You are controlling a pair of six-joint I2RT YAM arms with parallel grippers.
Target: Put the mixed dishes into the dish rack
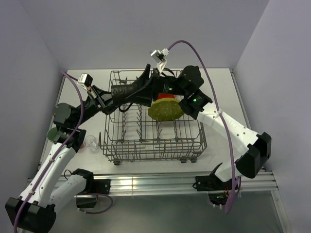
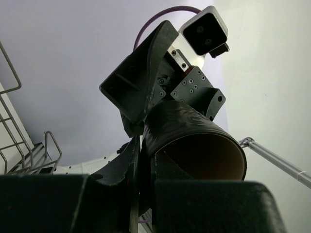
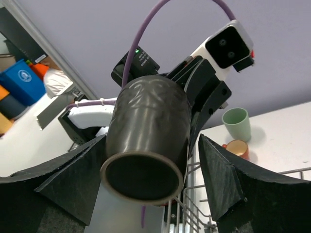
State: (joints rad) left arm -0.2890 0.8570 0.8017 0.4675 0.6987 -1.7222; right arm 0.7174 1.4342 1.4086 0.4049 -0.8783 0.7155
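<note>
Clear glass (image 1: 91,142): smooth and rounded, on the table just left of the rack.
Dish rack (image 1: 150,143): grey wire with upright tines.
Scalloped plate (image 1: 165,109): yellow-green with a wavy rim, inside the rack's far side.
Dark brown mug (image 3: 146,141): glossy with a swirl relief, held level over the rack's far-left part.
My left gripper (image 2: 148,165): clamped on the mug's mouth.
My right gripper (image 3: 153,137): spread wide, flanking the mug's base.
Blue bin (image 3: 22,77): round white logo, unreadable.

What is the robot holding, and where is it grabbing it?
The left claw pinches the mug by the wall at its open end. The right claw is open around the mug's bottom end, not gripping it.
</note>
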